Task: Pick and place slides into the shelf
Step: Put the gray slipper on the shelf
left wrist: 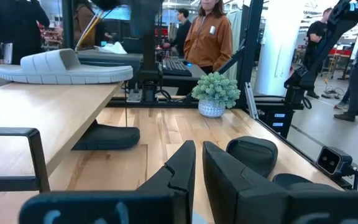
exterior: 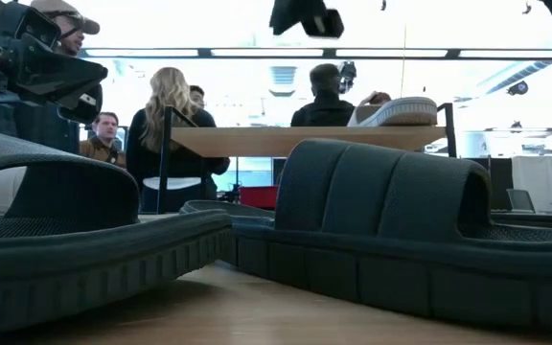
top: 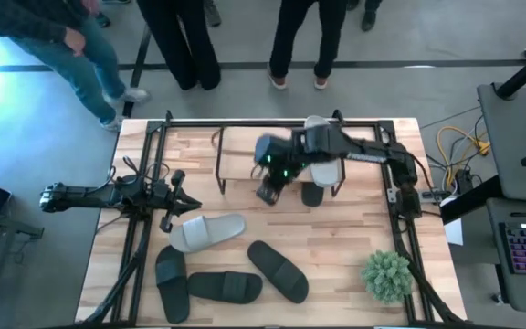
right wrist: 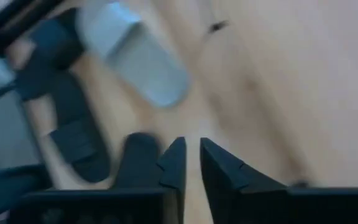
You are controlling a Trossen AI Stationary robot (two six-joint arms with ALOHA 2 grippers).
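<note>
The right gripper (top: 269,190) hangs over the front edge of the shelf (top: 236,146), pointing down at the counter (top: 336,247). Its jaws show a narrow gap in the right wrist view and hold nothing.

1 light slide (top: 321,151) already lies on the shelf's wood top, under the right arm, and 1 dark slide (top: 311,194) peeks out from beneath the shelf just beside it.

4 slides are still on the counter, all on the near side of the right jaws and towards the left arm: a light slide (top: 206,231) closest to both grippers, then 3 dark ones (top: 225,286) further out.

The left gripper (top: 173,194) waits at the left edge of the counter. Its jaws are nearly shut and empty, and they point across the counter.

The light slide on the counter looks like the next pick. It lies just beside the left jaws, slightly forward of them, with its long axis running roughly crosswise to the counter, heel end towards the right arm. The left arm is clearly the nearer. The right jaws would have to travel out from the shelf and turn to span its width rather than its length.
</note>
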